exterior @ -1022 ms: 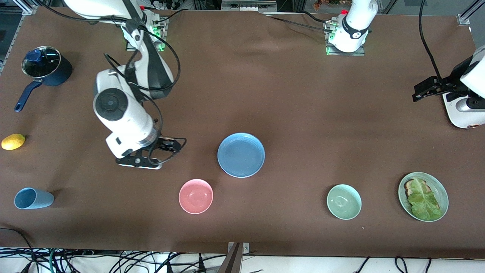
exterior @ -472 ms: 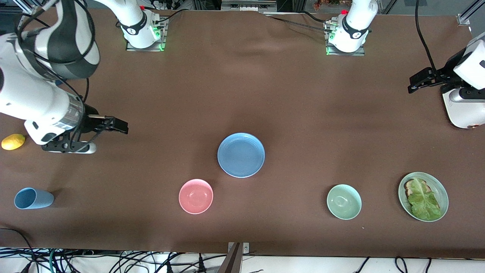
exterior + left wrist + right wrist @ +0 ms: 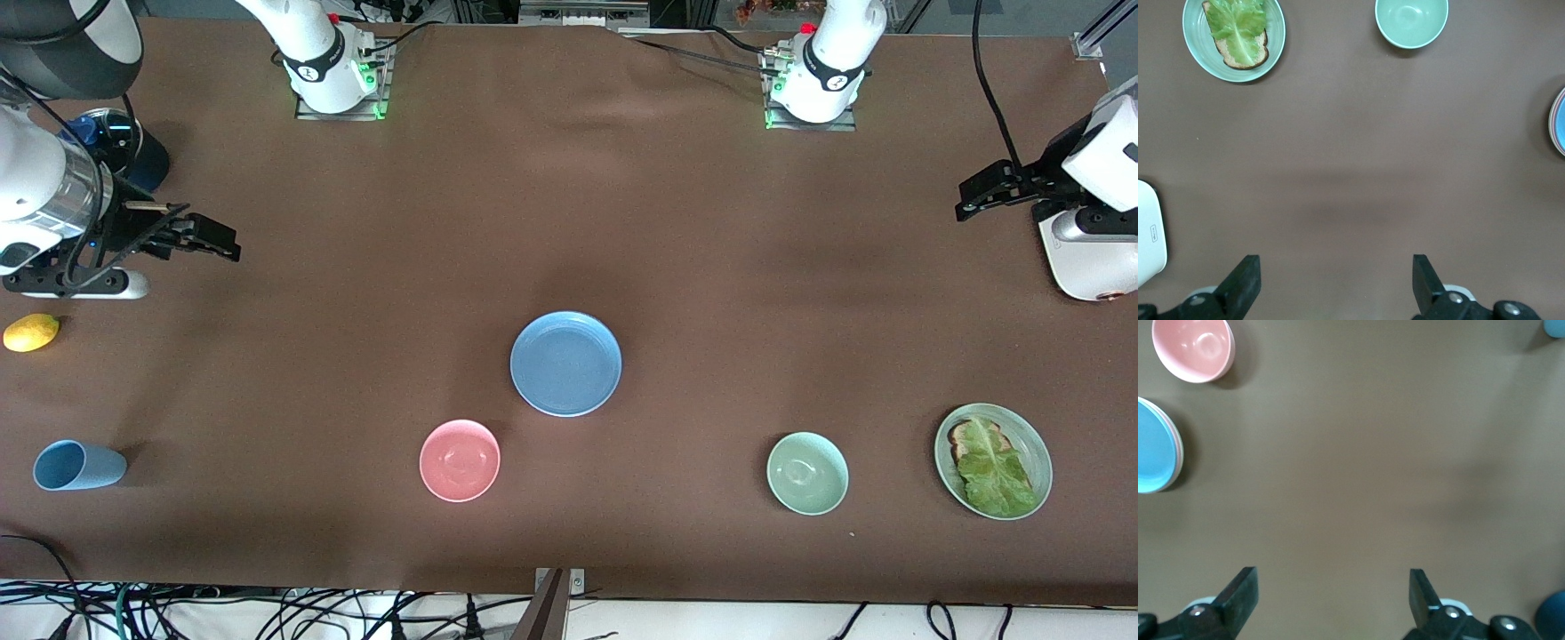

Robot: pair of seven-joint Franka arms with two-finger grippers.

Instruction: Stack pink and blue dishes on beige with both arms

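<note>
Front view: blue plate (image 3: 565, 363) topping stack mid-desk | right gripper (image 3: 200, 240) spread apart, empty, well apart near saucepan (image 3: 111, 153) | left gripper (image 3: 987, 197) spread apart, empty, well apart at desk end

Blue plate (image 3: 565, 363) center frame on brown surface (image 3: 622, 222). Pink bowl (image 3: 460, 460) lower left of it, mint bowl (image 3: 807, 473) lower right. Right gripper (image 3: 200, 236) upper left over bare surface; left gripper (image 3: 987, 196) upper right edge. Left arm waits; right arm is moving.

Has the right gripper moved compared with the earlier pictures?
Yes. The right gripper has moved away from the blue plate toward the right arm's end of the table, ending near the dark pot.
</note>
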